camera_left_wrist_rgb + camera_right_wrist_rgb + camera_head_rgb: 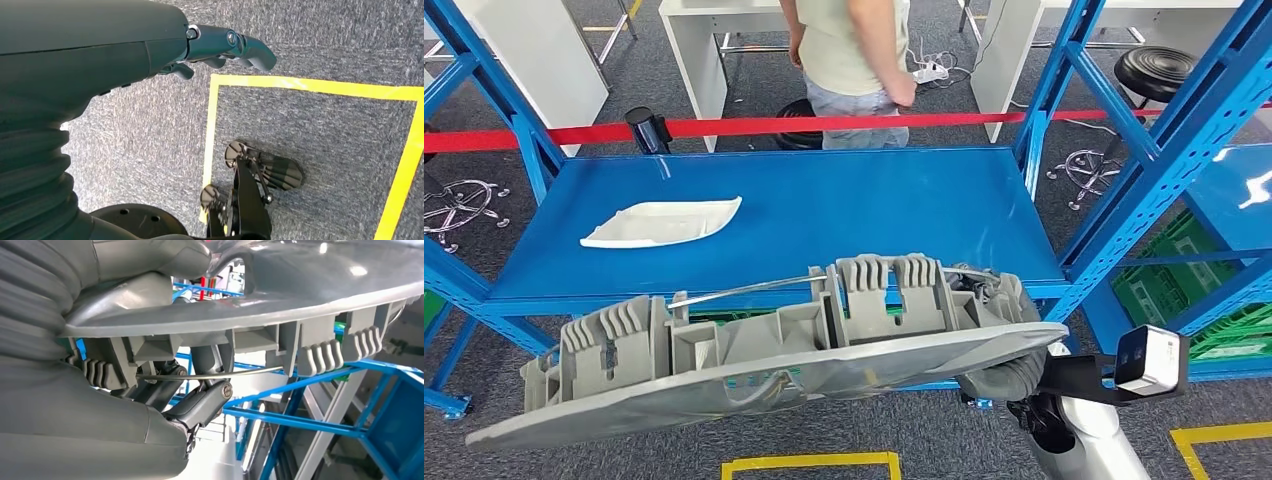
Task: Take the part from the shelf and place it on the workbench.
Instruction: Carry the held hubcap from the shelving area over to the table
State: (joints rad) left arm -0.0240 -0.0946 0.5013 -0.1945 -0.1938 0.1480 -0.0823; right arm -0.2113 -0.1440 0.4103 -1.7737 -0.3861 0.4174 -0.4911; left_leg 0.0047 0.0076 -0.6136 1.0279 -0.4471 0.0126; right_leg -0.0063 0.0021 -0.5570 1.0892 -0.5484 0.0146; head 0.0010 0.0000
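**Grey part held in front of the blue shelf**

Grey carpet (pixel 984 440) marked with yellow tape lines (pixel 809 462) lies under a blue metal shelf rack (pixel 1114 130), whose broad blue shelf board (pixel 844 215) fills the middle of the head view. On that board, toward its left side, lies a white curved plastic piece (pixel 664 222). Behind the rack a red barrier tape (pixel 824 126) runs across, and beyond it a person (pixel 854 60) in a light shirt and jeans stands near white furniture. Green crates (pixel 1224 320) sit low on the right, behind the rack's slanted struts.

Nearer the camera than the shelf board, a long grey part (pixel 754 350) with ribbed clips and a thin metal rod along its back stretches across the lower half of the head view, tilted so its left end hangs lower. It is off the shelf and held in the air above the carpet. The right robot hand (pixel 200 405) grips it at its right end: in the right wrist view the thick thumb presses on the smooth face of the part while the darker fingers (pixel 210 395) wrap in underneath among the clips, clamped on it.

The left robot hand (pixel 225 47) hangs over the carpet beside a yellow tape square, its fingers loosely curled and a little apart, holding nothing.
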